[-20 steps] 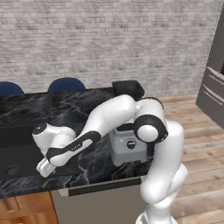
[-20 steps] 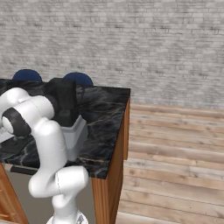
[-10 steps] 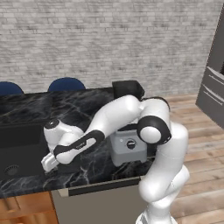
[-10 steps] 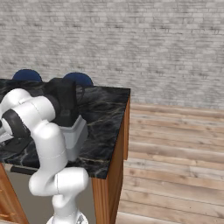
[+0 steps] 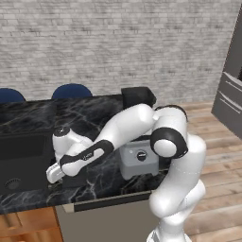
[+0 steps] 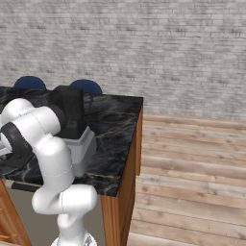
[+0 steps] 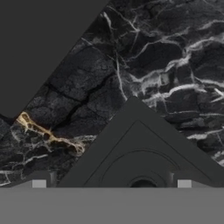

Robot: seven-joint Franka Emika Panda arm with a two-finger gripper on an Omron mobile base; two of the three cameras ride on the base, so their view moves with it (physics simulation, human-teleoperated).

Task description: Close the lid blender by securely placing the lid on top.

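Arm reaches low and left across the black marble tabletop (image 5: 28,113). Claw (image 5: 56,174) hangs close over the lid (image 7: 140,153), fingers spread wide, pinching nothing. Lid: dark flat square plate, lying on the tabletop near its front edge, just beside the sink (image 5: 21,160). Hand view: lid sits corner-up under the claw, with concentric ring markings on its top face; veined marble around it, a smooth dark region at upper left.

Blender (image 5: 138,158): light grey base, round black knob on front, standing on the tabletop right of the lid and apart from it; black jar (image 5: 137,96) partly behind the arm. Two blue chair backs (image 6: 85,87) beyond the tabletop. Brick wall behind, wood floor to the right.
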